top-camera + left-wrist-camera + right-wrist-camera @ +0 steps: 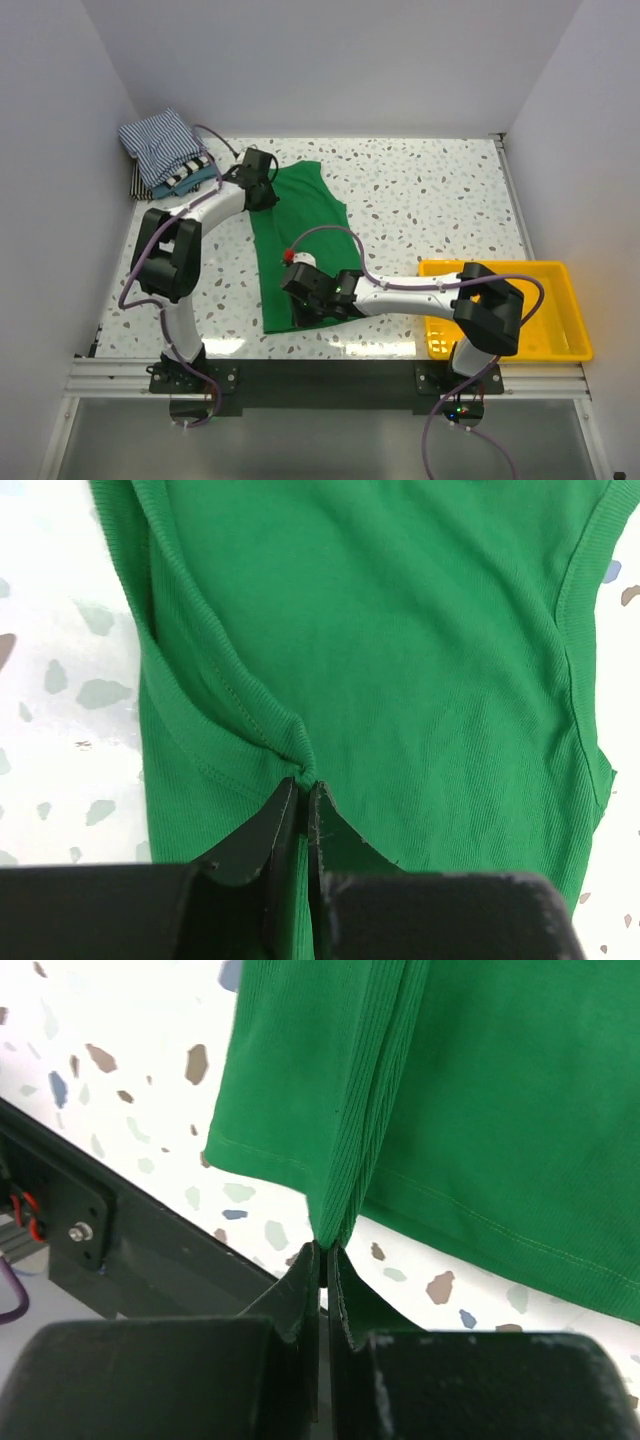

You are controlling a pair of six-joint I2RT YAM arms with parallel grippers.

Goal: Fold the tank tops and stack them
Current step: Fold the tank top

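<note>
A plain green tank top [300,235] lies lengthwise on the speckled table, folded along its length. My left gripper [262,190] is shut on its far end, pinching a ribbed strap edge [300,755] between the black fingertips [305,785]. My right gripper [308,300] is shut on the near hem, where the cloth [335,1210] bunches into a point at the fingertips [325,1250]. A stack of folded tank tops sits at the far left corner, a blue-and-white striped one [160,143] on top, with black-and-white and teal edges [190,178] showing under it.
A yellow plastic tray [545,345] stands at the near right, partly under the right arm's elbow. The table's near edge and black rail [130,1240] run close behind the right gripper. White walls close in the left, back and right.
</note>
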